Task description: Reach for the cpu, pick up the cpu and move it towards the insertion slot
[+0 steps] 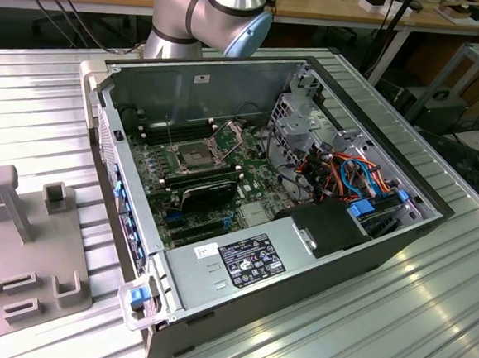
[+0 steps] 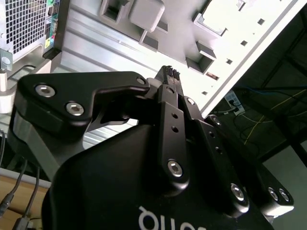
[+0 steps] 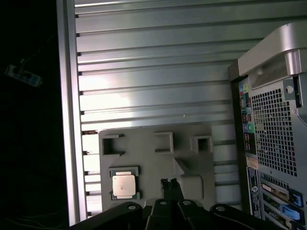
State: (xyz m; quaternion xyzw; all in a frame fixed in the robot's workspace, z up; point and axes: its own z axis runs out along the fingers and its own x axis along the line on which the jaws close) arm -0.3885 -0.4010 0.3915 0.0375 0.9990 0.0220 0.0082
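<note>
While the chip lies untouched in its holder, I judge that I am at the first step, the reach. The ribbed metal table (image 1: pixel 427 326) carries everything. On it lies the open computer case (image 1: pixel 206 81), with my arm (image 1: pixel 207 11) rising behind its far wall. At the exterior view's left, just beside the case, sits the grey holder (image 1: pixel 1 260), a flat block with upright posts and small nests. Inside the case the green board (image 1: pixel 160 189) lies flat, and on it the socket (image 1: pixel 188 155) shows a dark square centre inside a silver frame, with its bracket swung up and nothing seated in it. In the first wrist view the chip (image 3: pixel 123 185) rests face up in one square nest of the holder, pale and silvery, well apart from the socket. My pincer (image 3: pixel 169 184) hangs above the holder with the chip off to one side of it, not touching. In both wrist views its fingertips (image 2: pixel 169 73) are drawn together with nothing between them. By my judgement, a grasp calls for me to centre over the chip, part the fingers wider than its edges and come down squarely, since so thin a piece gives little to grip.
</note>
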